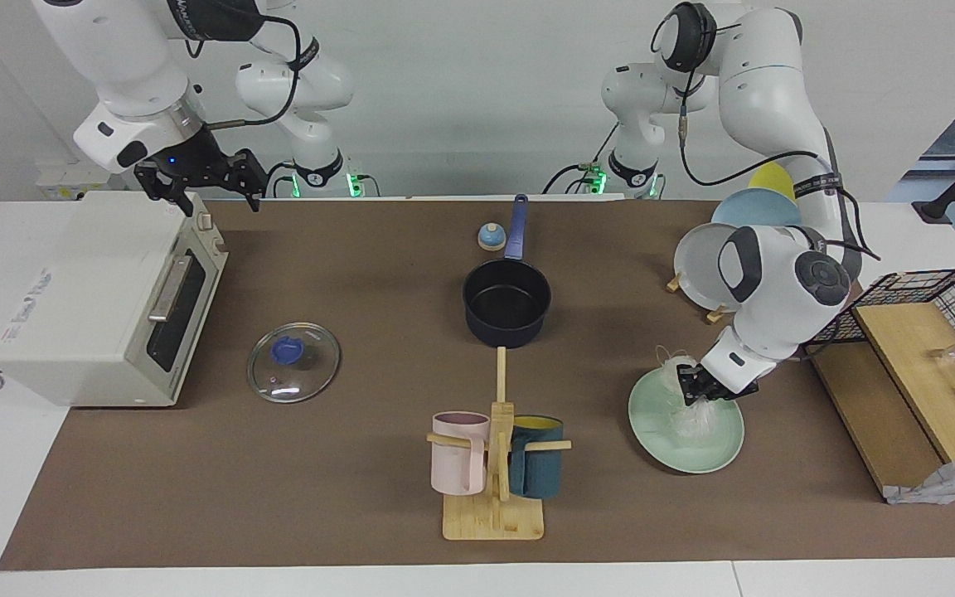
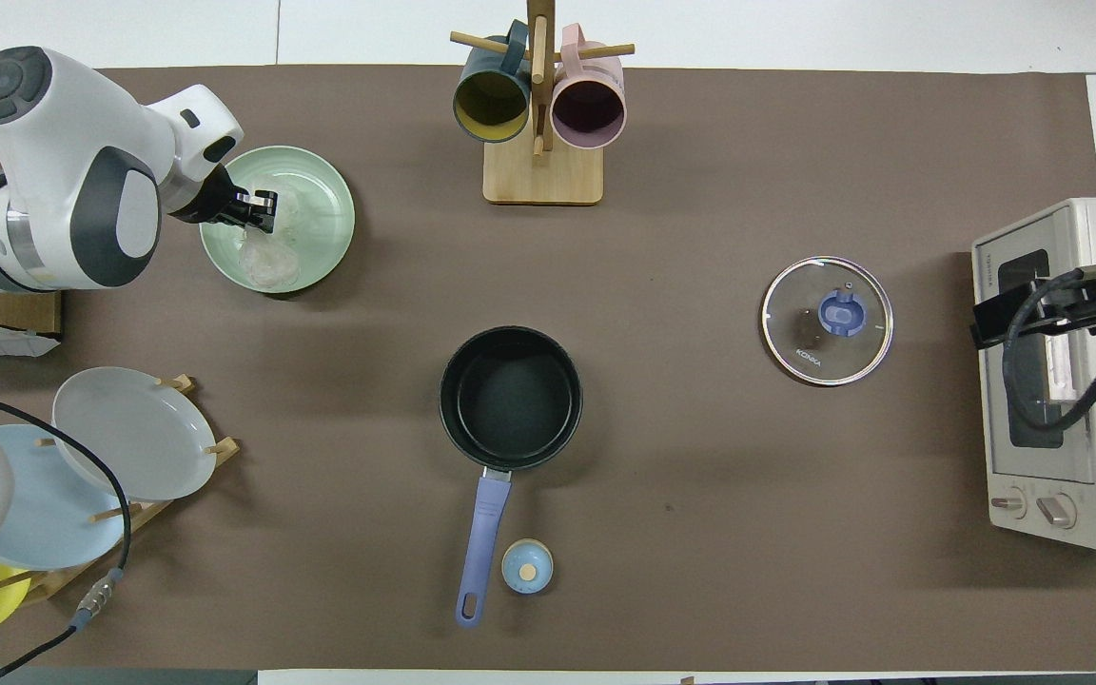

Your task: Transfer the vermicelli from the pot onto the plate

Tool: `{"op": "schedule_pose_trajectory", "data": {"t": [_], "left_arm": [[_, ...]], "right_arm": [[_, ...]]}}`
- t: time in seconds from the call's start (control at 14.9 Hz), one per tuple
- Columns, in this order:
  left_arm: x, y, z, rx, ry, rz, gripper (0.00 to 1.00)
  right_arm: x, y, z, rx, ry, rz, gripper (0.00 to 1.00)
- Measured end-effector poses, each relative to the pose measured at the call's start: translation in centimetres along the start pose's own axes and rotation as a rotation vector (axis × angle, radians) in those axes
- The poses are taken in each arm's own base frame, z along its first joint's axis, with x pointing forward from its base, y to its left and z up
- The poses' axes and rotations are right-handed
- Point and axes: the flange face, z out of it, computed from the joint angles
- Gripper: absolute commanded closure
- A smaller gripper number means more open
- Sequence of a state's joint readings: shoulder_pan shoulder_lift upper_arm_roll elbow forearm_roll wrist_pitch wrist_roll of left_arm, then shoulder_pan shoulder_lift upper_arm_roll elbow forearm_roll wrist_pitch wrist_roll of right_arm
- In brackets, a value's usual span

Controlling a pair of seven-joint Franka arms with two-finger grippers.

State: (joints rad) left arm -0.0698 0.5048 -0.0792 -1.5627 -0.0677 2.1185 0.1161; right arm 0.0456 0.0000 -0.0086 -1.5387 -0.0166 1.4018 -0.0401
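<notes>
I hold the left gripper (image 1: 697, 390) over the plate (image 1: 652, 427), jaws grasping vermicelli (image 1: 693, 419); pot (image 1: 506, 303) empty. Next: release, lift. Right gripper (image 1: 200, 186) waits, jaws apart.

bright even light from above in both views, soft short shadows thrown beside the pot (image 1: 506, 303) and mug rack (image 1: 496, 464), pale glare seen on the glass lid (image 2: 827, 321), focus sharp throughout, no blur noted

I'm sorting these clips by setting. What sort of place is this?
Likely a robotics lab staged as a kitchen: a toaster oven, a mug rack and a pot sit on a brown mat between two Franka arms.
</notes>
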Motion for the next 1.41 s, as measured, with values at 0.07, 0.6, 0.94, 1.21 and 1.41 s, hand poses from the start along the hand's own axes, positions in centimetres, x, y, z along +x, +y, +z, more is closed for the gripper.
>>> {"op": "schedule_pose_trajectory", "data": {"t": [0.07,0.6,0.94,1.21,1.41], "left_arm": [[0.1,0.0,0.0,0.001,0.005,0.004,0.00],[0.5,-0.8,-5.3,0.017,0.054,-0.034,0.00],[-4.2,0.2,-17.1,0.021,-0.013,-0.089,0.00],[-10.4,1.9,-25.3,0.027,-0.084,-0.110,0.00],[-13.3,2.4,-26.4,0.031,-0.121,-0.141,0.00]], "right_arm": [[0.0,0.0,-0.1,0.000,0.001,0.006,0.00],[0.0,0.5,-0.6,0.001,0.022,0.025,0.00],[0.1,2.4,-0.6,0.004,0.039,0.061,0.00],[0.1,2.0,-0.6,0.003,0.039,0.052,0.00],[0.1,2.0,-0.6,0.003,0.039,0.052,0.00]]}}
